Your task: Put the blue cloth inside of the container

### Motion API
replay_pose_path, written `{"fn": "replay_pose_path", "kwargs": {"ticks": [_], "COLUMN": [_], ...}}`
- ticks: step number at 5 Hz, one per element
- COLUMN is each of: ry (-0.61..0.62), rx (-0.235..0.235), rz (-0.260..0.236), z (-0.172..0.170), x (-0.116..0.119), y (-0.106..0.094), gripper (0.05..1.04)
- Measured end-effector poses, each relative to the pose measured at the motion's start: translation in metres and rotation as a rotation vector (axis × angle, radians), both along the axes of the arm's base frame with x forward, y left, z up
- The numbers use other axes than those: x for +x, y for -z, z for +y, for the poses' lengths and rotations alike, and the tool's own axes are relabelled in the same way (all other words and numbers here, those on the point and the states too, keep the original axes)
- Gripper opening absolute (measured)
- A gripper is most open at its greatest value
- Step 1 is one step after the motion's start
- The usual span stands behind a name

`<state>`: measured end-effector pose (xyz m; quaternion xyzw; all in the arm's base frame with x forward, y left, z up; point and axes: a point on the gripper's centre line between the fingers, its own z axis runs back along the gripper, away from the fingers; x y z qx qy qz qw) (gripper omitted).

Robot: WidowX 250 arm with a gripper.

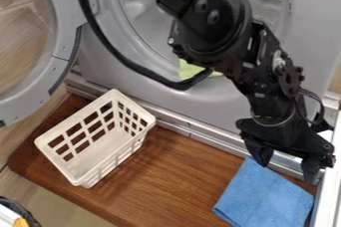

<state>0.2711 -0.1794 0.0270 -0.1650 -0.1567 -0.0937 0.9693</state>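
The gripper (286, 163) hangs by the blue cloth (265, 196), fingers spread. I'd get them low and well inward before pinching.

We see passage over the wooden board (173, 171) between container (148, 120) and cloth (265, 196); container's walls and machine's front (206, 102) are obstacles.

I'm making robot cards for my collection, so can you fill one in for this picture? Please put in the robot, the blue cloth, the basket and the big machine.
Robot arm: black, coming in from the top
Gripper: open, by the cloth's top edge
Cloth: blue, lower right, outside the basket
Basket: white, with holes, upright, on the left
Under both: brown wooden board
Machine: grey, round door open
Job: cloth not in basket yet
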Motion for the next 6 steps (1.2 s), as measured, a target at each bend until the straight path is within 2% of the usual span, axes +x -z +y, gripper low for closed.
{"fn": "replay_pose_path", "kwargs": {"ticks": [1,2,4,5,6], "ry": [-0.003,0.025,0.008,0.017,0.018], "rx": [0.014,0.056,0.228,0.260,0.243], "rz": [0.031,0.089,0.180,0.190,0.184], "z": [0.001,-0.003,0.004,0.005,0.000], "x": [-0.003,-0.009,-0.005,-0.001,0.001], "y": [0.010,0.030,0.061,0.076,0.098], "gripper": [0.999,0.999,0.999,0.999,0.999]}}
